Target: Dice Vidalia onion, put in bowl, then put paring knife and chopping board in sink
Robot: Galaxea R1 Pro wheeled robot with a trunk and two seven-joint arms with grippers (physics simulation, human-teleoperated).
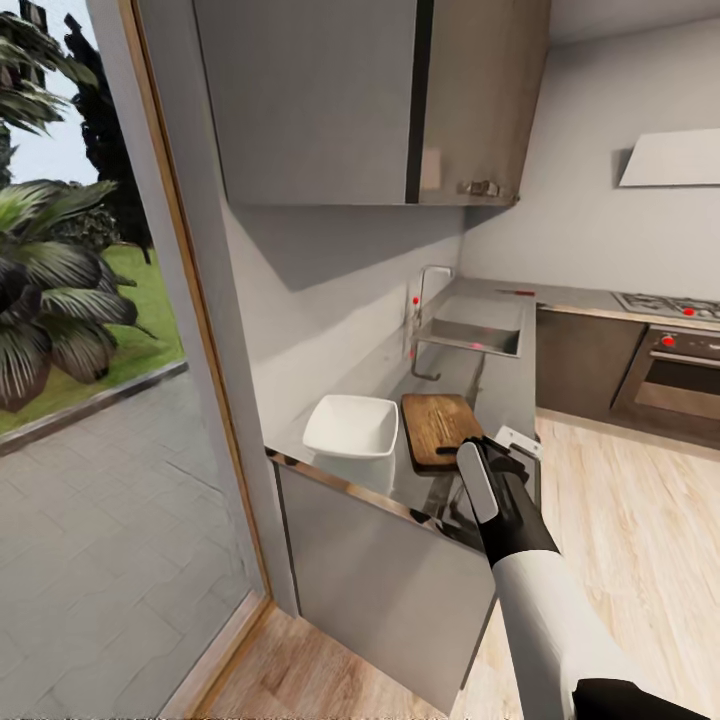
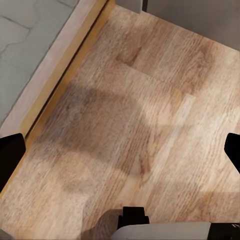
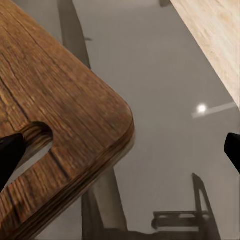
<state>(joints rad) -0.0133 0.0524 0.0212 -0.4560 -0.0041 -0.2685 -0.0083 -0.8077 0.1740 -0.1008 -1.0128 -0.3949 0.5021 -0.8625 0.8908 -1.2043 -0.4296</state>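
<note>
The kitchen's grey surface (image 1: pixel 500 375) ran along the wall toward the sink (image 1: pixel 478 337), far beyond my right jaws (image 3: pixel 120 150). Those jaws stood spread wide over the near corner of the chopping board (image 3: pixel 55 105), one tip beside its handle slot; the white bowl (image 1: pixel 351 425) sat just beside the board. My left jaws (image 2: pixel 120 150) hung spread above the wooden floor (image 2: pixel 150 100).

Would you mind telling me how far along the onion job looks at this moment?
Nothing looks done yet: the bowl is empty, and the chopping board lies bare on the countertop, beside the bowl. In hand: the right hand hovers open over the board's handle end. Still left: fetching the onion from the sink, dicing it, filling the bowl, and putting knife and board into the sink.
</note>
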